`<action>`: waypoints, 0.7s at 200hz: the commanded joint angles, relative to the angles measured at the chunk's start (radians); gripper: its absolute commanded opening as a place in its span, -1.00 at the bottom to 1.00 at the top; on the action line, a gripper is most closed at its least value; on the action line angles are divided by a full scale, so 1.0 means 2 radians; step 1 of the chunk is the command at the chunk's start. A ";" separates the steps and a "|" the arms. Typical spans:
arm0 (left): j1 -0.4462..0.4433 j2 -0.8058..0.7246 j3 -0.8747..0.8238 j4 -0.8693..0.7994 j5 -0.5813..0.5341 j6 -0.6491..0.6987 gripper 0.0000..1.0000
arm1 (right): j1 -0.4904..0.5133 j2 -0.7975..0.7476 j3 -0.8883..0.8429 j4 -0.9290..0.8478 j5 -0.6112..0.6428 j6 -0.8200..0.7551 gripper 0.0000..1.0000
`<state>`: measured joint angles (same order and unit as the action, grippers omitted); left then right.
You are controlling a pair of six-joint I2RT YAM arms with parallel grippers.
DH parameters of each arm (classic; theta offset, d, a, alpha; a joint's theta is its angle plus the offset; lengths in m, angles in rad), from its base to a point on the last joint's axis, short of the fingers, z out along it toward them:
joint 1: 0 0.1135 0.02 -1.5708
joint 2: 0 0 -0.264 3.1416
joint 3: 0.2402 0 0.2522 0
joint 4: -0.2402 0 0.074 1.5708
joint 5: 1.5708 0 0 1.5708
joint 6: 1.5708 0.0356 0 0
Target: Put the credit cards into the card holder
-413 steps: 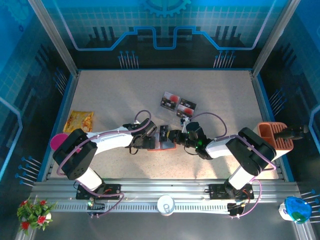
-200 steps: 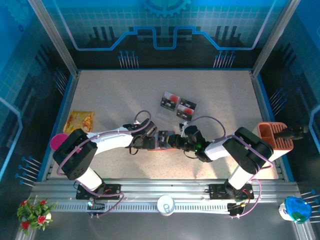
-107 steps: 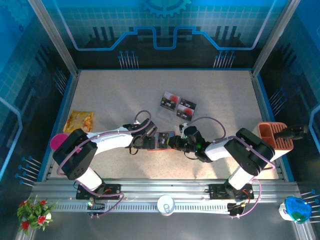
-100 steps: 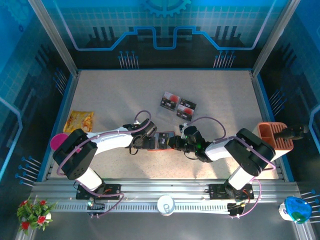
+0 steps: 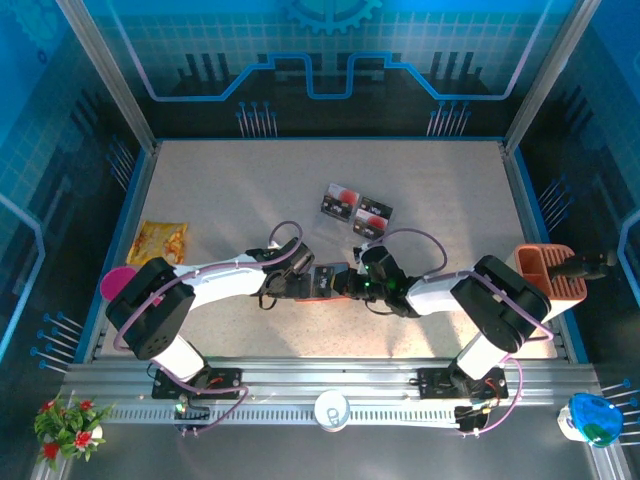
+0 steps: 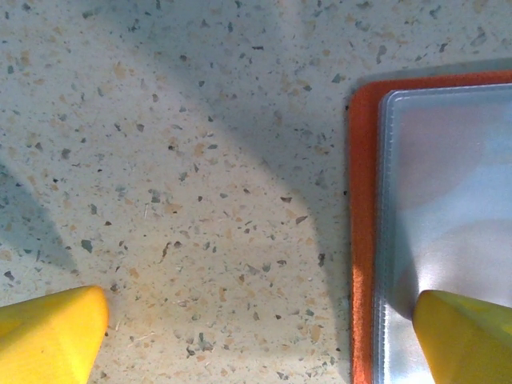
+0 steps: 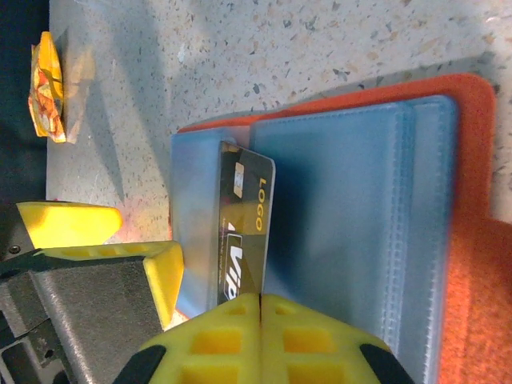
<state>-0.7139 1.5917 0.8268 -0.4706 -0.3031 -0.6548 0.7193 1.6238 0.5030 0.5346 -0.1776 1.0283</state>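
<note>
The speckled beige surface (image 5: 250, 190) sits inside a blue-lit enclosure. Its back wall (image 5: 330, 60) carries a circuit-line pattern, and a slotted metal rail (image 5: 330, 385) runs along the near edge. A yellow snack packet (image 5: 162, 241) lies near the left border. An orange ribbed container (image 5: 548, 268) stands at the right border with a dark item poking from it, too small to identify. Loose credit cards (image 5: 340, 201) lie flat, close together, toward the middle beyond the arms. Nearer, the card holder (image 7: 360, 208) lies spread open on the surface between the two tools, its orange rim showing around upturned grey-blue pockets. The right tool (image 7: 260, 302) has its fingers pressed together on the end of a dark credit card (image 7: 244, 224) with gold lettering, which lies over the holder's left-hand pocket. The left tool (image 6: 256, 336) is spread wide, with one fingertip (image 6: 468, 336) over the holder's clear sleeve and the other over bare surface.
</note>
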 commanded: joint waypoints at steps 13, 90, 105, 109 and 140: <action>-0.003 0.005 -0.016 -0.008 -0.009 -0.001 0.99 | 0.009 0.016 0.020 -0.041 -0.026 -0.009 -1.00; -0.002 -0.005 -0.001 -0.014 -0.003 -0.004 0.99 | 0.007 0.068 0.074 -0.065 -0.071 -0.038 -1.00; -0.002 -0.014 0.007 -0.021 -0.001 -0.005 0.98 | 0.005 0.069 0.086 -0.079 -0.087 -0.052 -0.86; -0.001 -0.017 0.009 -0.024 -0.003 -0.007 0.99 | 0.004 0.066 0.089 -0.084 -0.089 -0.057 -0.80; 0.009 -0.053 0.016 -0.043 -0.017 -0.022 0.98 | -0.002 0.020 0.105 -0.159 -0.084 -0.102 -0.44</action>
<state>-0.7116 1.5547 0.8242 -0.5003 -0.3107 -0.6598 0.7189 1.7313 0.6807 0.3763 -0.3168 0.9169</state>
